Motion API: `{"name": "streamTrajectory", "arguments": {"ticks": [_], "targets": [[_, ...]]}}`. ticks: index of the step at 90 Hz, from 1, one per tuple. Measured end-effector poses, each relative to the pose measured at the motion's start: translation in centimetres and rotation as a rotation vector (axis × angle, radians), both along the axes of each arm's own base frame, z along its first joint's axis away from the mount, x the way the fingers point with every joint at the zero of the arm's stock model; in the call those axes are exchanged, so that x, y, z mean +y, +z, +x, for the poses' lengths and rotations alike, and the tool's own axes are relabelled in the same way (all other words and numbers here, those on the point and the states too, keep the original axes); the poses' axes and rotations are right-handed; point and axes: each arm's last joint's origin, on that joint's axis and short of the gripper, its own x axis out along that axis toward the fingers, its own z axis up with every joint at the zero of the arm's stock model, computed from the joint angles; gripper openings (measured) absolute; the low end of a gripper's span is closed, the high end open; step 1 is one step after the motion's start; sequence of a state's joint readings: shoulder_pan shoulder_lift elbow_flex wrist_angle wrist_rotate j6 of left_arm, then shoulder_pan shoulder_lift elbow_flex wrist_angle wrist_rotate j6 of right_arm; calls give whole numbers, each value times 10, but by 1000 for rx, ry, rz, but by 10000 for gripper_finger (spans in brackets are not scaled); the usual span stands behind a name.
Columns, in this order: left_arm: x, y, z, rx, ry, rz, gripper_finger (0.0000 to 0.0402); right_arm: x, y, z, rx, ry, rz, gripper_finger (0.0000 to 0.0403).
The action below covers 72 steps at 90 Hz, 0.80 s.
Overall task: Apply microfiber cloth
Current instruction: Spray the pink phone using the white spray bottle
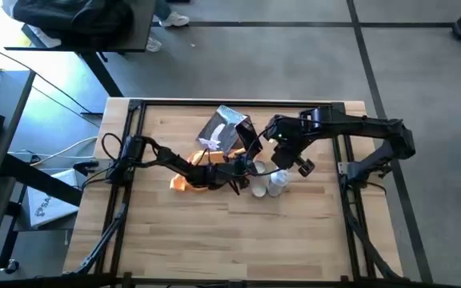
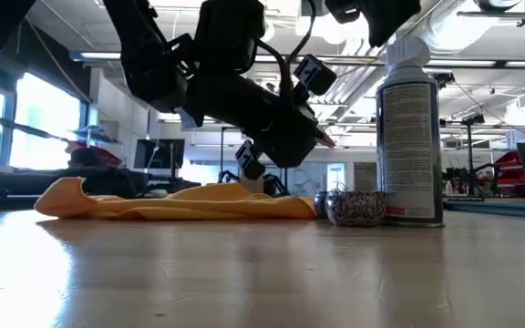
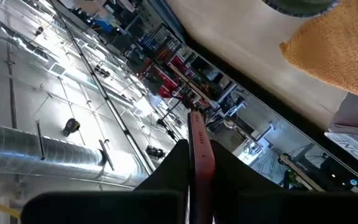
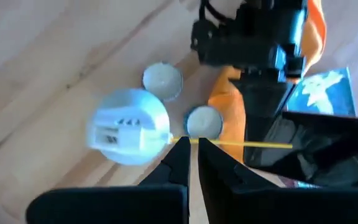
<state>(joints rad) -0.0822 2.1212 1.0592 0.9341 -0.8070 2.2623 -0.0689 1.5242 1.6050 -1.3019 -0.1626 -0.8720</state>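
The orange-yellow microfiber cloth (image 1: 184,181) lies crumpled on the wooden table (image 1: 214,232), left of centre; it also shows in the low view (image 2: 180,202). My left gripper (image 1: 235,165) reaches over the cloth from the left and is shut on a dark flat slab with a red edge (image 1: 249,138). My right gripper (image 4: 192,148), fingers nearly together, hovers above a white-capped spray can (image 4: 129,127), right at the can's thin yellow straw (image 4: 247,144). My left gripper pinches the slab between its two fingers, the slab's red edge (image 3: 199,155) showing in the gap between them. The slab is lifted clear of the table and tilted above the cloth. My right gripper's fingertips (image 4: 180,149) meet the yellow straw; I cannot tell whether they touch it.
A grey-blue and white packet (image 1: 226,126) lies behind the cloth at the far middle. Two small round tins (image 4: 162,79) (image 4: 202,121) stand beside the spray can (image 2: 410,137). The near half of the table is bare wood.
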Motion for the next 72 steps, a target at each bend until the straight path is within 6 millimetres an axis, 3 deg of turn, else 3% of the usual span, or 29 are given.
{"name": "streamTrajectory", "arguments": {"ticks": [26, 72], "targets": [[-5, 0, -1, 13, 21, 20, 10, 1, -13, 0, 36, -3, 51, 0], [-17, 1, -2, 13, 22, 32, 10, 2, -8, 2, 14, -26, 12, 0]]}}
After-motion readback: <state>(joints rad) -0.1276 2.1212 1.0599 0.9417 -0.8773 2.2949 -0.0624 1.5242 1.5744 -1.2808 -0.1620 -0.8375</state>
